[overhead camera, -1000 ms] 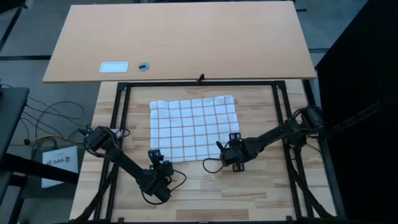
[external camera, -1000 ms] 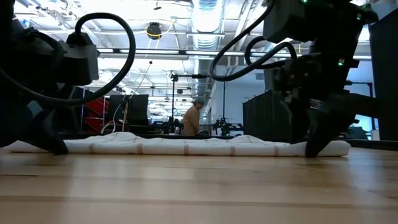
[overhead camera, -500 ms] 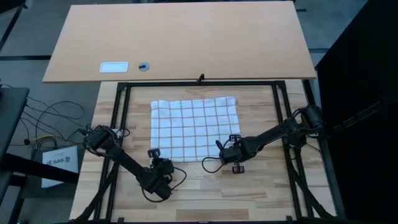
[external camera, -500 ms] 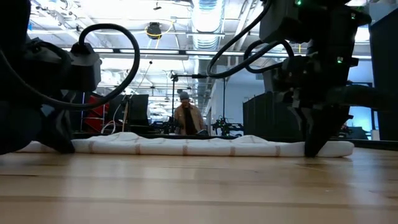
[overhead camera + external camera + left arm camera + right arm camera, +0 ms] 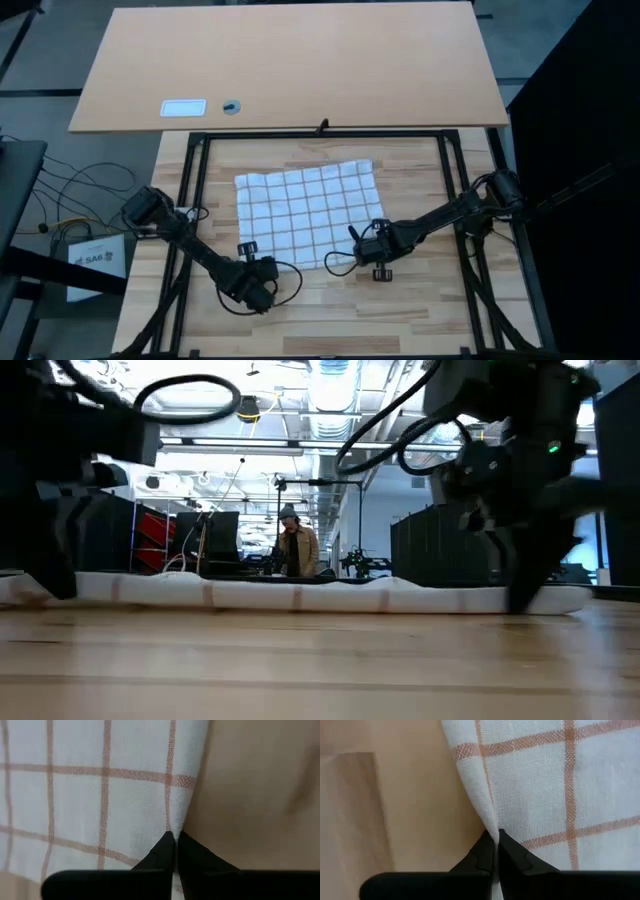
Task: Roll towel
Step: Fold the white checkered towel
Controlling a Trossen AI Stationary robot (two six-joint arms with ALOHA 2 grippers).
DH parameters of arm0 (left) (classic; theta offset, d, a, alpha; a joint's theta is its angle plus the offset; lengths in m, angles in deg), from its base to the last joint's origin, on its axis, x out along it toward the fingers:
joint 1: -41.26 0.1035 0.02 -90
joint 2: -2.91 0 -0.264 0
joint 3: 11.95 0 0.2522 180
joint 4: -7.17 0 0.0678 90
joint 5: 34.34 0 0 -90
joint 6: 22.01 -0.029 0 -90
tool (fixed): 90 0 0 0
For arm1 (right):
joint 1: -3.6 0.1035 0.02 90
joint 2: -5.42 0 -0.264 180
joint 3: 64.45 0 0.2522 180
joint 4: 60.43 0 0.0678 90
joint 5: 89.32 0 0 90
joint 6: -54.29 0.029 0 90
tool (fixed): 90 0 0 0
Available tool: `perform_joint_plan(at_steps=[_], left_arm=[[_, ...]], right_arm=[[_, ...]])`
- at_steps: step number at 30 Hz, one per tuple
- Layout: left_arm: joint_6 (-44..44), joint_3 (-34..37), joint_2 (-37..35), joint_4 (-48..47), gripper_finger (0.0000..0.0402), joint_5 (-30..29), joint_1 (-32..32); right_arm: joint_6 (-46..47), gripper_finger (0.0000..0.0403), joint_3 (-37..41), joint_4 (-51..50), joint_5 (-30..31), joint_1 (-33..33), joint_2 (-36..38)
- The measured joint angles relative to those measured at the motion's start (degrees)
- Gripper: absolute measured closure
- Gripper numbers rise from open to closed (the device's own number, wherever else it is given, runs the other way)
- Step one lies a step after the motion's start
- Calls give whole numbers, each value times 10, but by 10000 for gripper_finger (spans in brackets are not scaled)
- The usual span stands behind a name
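My 2 grippers, left gripper (image 5: 249, 249) and right gripper (image 5: 377, 246), pinch the towel (image 5: 305, 211) at its lower corners, frame center; it lies flat, rolling not yet begun.

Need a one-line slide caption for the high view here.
Both grippers, left and right, shut on the near corners of the checked towel lying flat on the table.

Robotics laboratory in a large industrial hall. Shown by exposed ceiling ducts (image 5: 330, 385) and strip lighting overhead, dark equipment racks (image 5: 425, 550) and stands behind a standing person (image 5: 297, 550). Also shown by a wooden workbench (image 5: 420, 300) in a black metal frame (image 5: 195, 190), with loose cables (image 5: 70, 190) and a control box (image 5: 90, 262) on the floor alongside.
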Motion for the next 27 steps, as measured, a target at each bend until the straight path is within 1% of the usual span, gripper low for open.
perform_joint_plan(at_steps=[4,9,15,20,25,27], left_arm=[[0,-1,-18,11,402,30,0],[6,-1,-41,18,402,71,-1],[3,-2,-95,20,402,107,1],[-31,7,-150,29,402,162,34],[-73,65,-190,97,402,255,91],[-92,85,-202,109,402,281,115]], right_arm=[[23,403,3,-8,-60,13,29],[40,403,2,-13,-116,16,70],[57,403,1,-15,-188,17,103],[54,403,1,-19,-226,0,120],[32,403,1,-22,-256,-36,119],[21,403,1,-22,-267,-52,118]])
